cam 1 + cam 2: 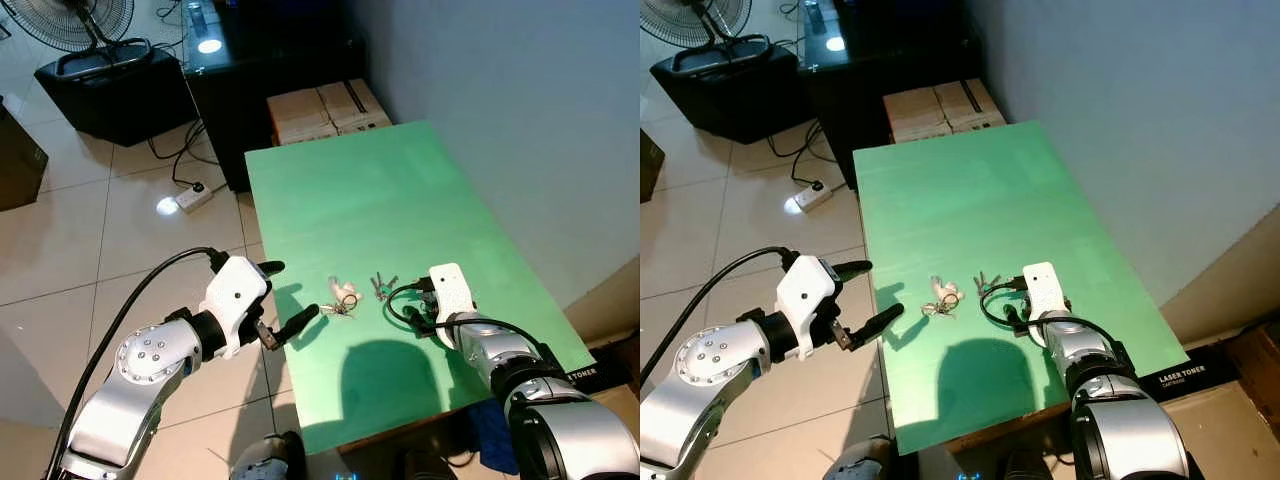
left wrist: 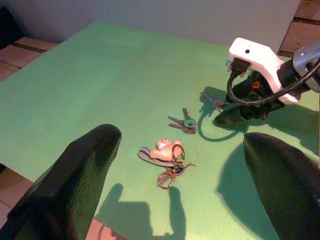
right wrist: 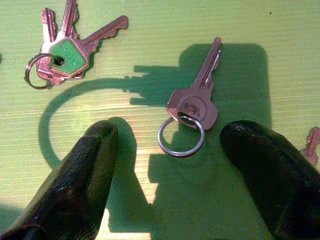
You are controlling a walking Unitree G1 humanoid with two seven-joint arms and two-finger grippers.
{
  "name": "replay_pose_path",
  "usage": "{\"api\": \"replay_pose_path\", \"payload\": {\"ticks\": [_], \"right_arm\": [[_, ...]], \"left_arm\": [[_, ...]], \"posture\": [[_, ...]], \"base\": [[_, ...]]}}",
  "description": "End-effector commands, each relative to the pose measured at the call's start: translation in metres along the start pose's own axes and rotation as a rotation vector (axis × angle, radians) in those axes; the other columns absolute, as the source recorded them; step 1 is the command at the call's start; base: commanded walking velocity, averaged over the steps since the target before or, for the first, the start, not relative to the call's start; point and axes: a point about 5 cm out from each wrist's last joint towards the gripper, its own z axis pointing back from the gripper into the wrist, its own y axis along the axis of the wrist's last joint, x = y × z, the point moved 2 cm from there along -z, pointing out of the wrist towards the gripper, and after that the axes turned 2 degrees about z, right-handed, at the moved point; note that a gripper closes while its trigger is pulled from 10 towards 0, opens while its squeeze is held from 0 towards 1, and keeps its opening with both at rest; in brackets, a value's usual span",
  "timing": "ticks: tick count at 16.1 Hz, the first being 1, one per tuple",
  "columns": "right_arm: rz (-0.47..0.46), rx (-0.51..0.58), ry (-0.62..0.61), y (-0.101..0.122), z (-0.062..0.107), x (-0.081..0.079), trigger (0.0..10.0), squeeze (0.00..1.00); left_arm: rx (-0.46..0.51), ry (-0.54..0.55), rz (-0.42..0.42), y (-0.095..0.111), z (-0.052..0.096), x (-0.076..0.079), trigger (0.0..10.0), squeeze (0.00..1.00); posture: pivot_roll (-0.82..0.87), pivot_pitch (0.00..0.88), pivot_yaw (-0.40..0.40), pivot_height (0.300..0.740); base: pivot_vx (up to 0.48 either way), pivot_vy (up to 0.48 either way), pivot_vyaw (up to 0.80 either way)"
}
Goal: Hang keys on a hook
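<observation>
On the green table (image 1: 370, 190) lie a key bunch with a pink figure (image 1: 343, 297), a small bunch with a green tag (image 1: 381, 287) and a single key on a ring (image 3: 192, 107). My right gripper (image 3: 172, 132) hovers low over the single key, open, one finger on each side of its ring; it is also seen under its white wrist camera (image 1: 420, 316). My left gripper (image 1: 290, 292) is open at the table's left edge, pointing at the pink-figure bunch (image 2: 165, 150) a short way ahead. Part of another key (image 3: 312, 145) shows beside the right finger.
A pale wall runs along the table's right side. Cardboard boxes (image 1: 325, 110) sit past the far end, by a black cabinet (image 1: 260, 50). A fan (image 1: 85, 30), a black box (image 1: 110, 90) and a power strip (image 1: 193, 197) with cables stand on the tiled floor to the left.
</observation>
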Motion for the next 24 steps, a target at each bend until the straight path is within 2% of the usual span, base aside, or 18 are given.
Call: {"api": "replay_pose_path", "payload": {"ticks": [1,21,24], "right_arm": [[-0.017,-0.028,0.02,-0.01,0.0,-0.004,0.0,0.0],[0.0,0.001,-0.008,-0.015,0.0,-0.002,0.0,0.0],[0.045,0.073,-0.024,-0.002,-0.001,-0.006,0.0,0.0]], "left_arm": [[-0.007,-0.019,-0.007,0.001,0.001,0.003,10.0,0.0],[-0.013,-0.036,-0.02,-0.001,-0.005,0.0,10.0,0.0],[-0.006,-0.033,-0.029,0.0,-0.008,0.001,10.0,0.0]], "posture": [[0.07,0.184,0.098,0.74],[0.06,0.146,0.102,0.74],[0.05,0.125,0.102,0.74]], "base": [[0.0,0.0,0.0],[0.0,0.0,0.0],[0.0,0.0,0.0]]}}
